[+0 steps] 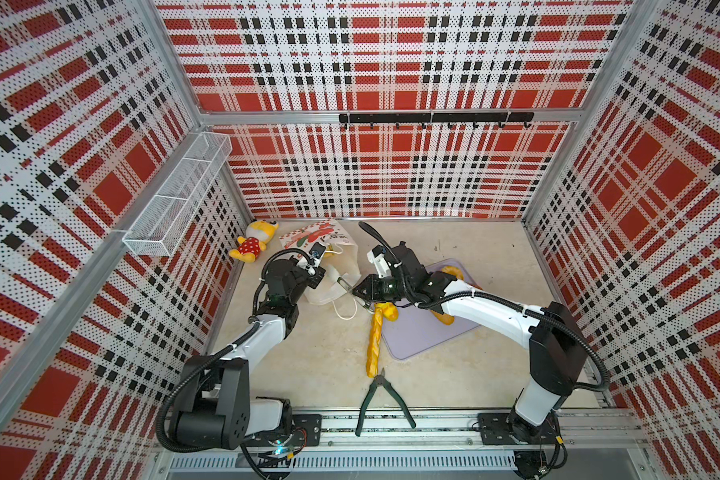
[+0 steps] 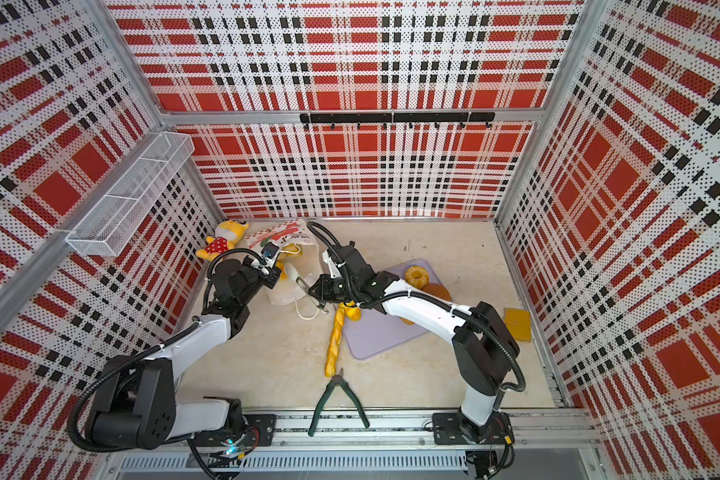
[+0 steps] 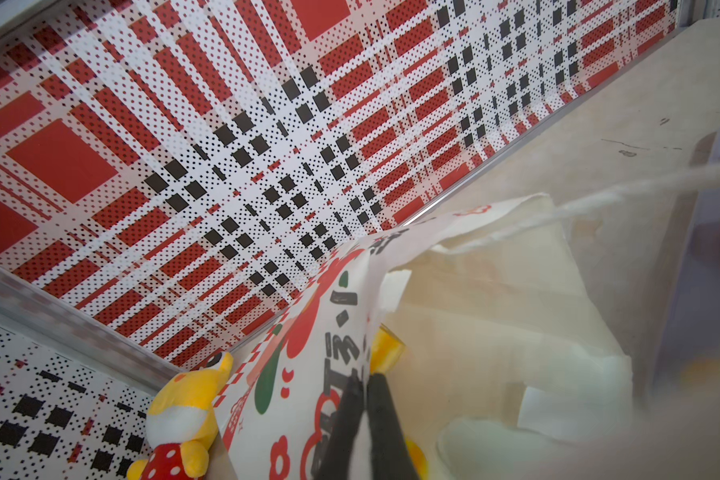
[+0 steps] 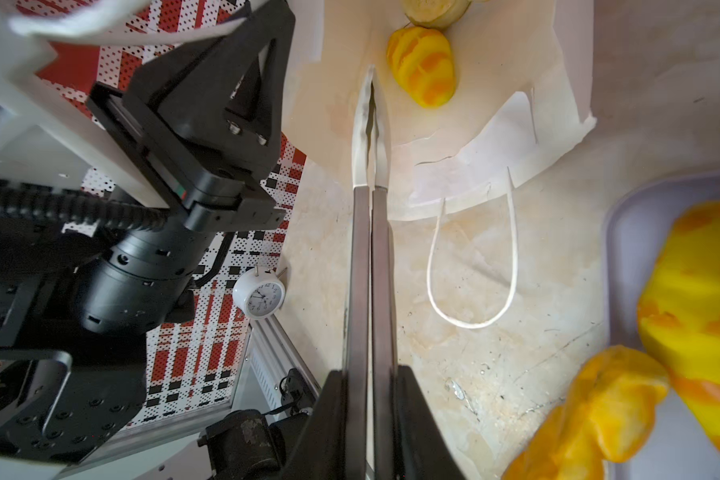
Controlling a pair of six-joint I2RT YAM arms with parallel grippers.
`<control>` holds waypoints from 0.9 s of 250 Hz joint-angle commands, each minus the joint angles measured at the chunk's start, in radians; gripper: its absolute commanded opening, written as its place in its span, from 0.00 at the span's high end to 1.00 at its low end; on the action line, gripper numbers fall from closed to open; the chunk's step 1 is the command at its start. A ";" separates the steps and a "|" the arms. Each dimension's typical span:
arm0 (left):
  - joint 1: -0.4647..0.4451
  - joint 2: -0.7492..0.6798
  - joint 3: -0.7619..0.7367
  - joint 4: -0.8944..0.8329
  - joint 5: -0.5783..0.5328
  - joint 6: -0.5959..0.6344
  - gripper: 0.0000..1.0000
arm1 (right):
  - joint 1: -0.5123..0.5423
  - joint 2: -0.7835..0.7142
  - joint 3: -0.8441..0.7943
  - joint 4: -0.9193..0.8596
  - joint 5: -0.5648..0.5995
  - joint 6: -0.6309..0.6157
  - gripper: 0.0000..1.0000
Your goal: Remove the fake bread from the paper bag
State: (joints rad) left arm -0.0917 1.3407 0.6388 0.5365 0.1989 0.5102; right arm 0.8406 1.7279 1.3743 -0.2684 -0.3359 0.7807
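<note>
Pliers (image 1: pixel 381 399): at the table's front, tips near the long loaf's end.
Long loaf (image 1: pixel 375 338): flat on the table, along the lilac tray (image 1: pixel 416 336).
Right gripper (image 4: pixel 368 374): fingers clamped on metal tongs (image 4: pixel 368 249); their tips, pressed together, lie inside the bag mouth just beside a yellow bun (image 4: pixel 422 66).
Left gripper (image 3: pixel 364 386): fingers pinching the paper bag (image 1: pixel 329 237) at its printed rim; the bag lies on its side.
Plush doll (image 1: pixel 252 243): far left corner, beside the bag.
</note>
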 commanded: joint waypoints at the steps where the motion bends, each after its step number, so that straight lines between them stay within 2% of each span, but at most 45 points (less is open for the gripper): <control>1: 0.002 0.021 0.030 0.085 0.001 -0.030 1.00 | -0.002 -0.126 0.017 -0.173 0.052 -0.077 0.96; 11: 0.002 0.025 0.033 0.088 -0.001 -0.031 1.00 | -0.002 -0.181 -0.013 -0.245 0.079 -0.094 1.00; 39: 0.000 0.033 0.033 0.090 -0.003 -0.021 1.00 | -0.003 -0.301 -0.085 -0.450 0.107 -0.121 1.00; 73: -0.002 0.029 0.025 0.091 -0.019 -0.016 1.00 | 0.030 -0.367 -0.149 -0.574 0.139 -0.110 1.00; 116: -0.004 0.020 0.008 0.091 -0.029 -0.019 1.00 | 0.063 -0.355 -0.208 -0.585 0.161 -0.074 1.00; 155: -0.014 -0.001 -0.020 0.088 -0.040 -0.016 1.00 | 0.097 -0.289 -0.161 -0.646 0.224 -0.086 1.00; 225: -0.024 -0.011 -0.046 0.077 -0.047 -0.013 1.00 | 0.098 -0.407 -0.168 -0.557 0.186 -0.091 1.00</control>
State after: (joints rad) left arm -0.1059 1.3491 0.6052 0.5793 0.1669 0.4992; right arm 0.9455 1.3956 1.1835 -0.8654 -0.1608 0.6949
